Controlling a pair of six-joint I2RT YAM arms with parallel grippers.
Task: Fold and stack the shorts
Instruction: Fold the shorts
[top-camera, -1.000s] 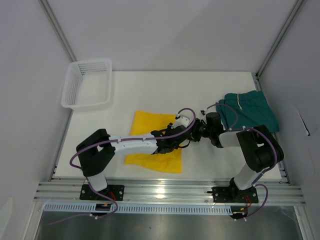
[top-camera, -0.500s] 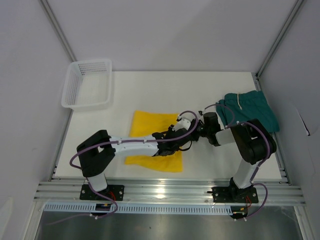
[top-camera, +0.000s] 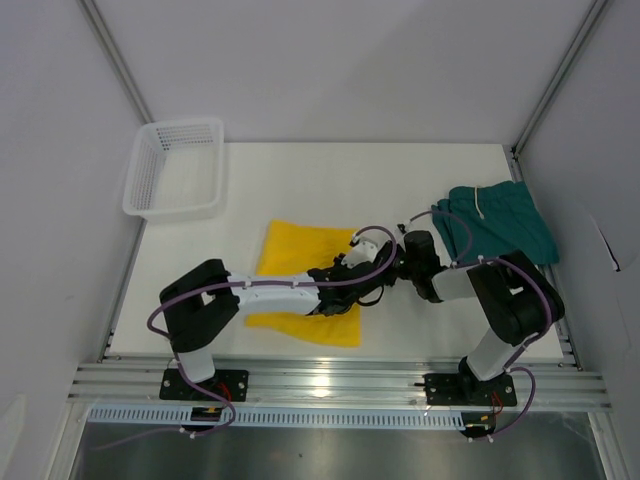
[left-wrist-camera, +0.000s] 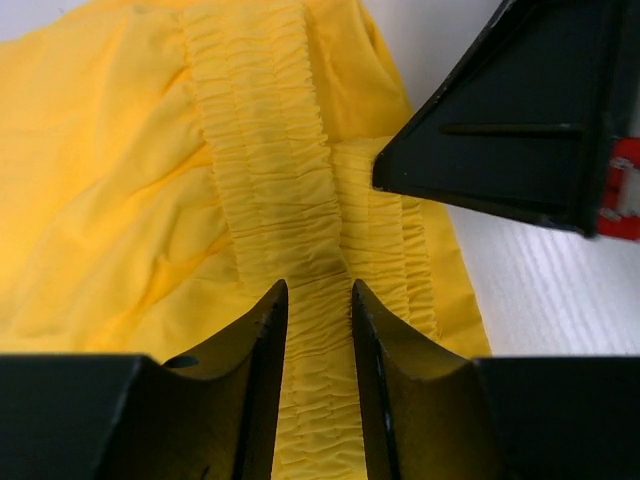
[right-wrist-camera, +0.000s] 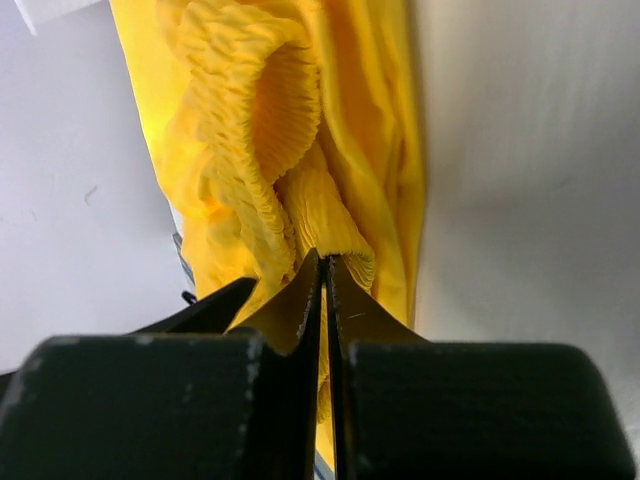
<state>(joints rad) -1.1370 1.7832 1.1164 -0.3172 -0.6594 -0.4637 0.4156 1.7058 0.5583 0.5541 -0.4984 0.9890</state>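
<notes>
Both hands on the yellow shorts waistband.
Right hand clenched, pinching a gathered fold at its fingertips; left hand straddles the elastic band, grip unclear.

White table, grey walls, aluminium rails at near edge.

No text, brand, number or sign could be read in any view; the yellow shorts showed only plain cloth, with no logo visible.
</notes>
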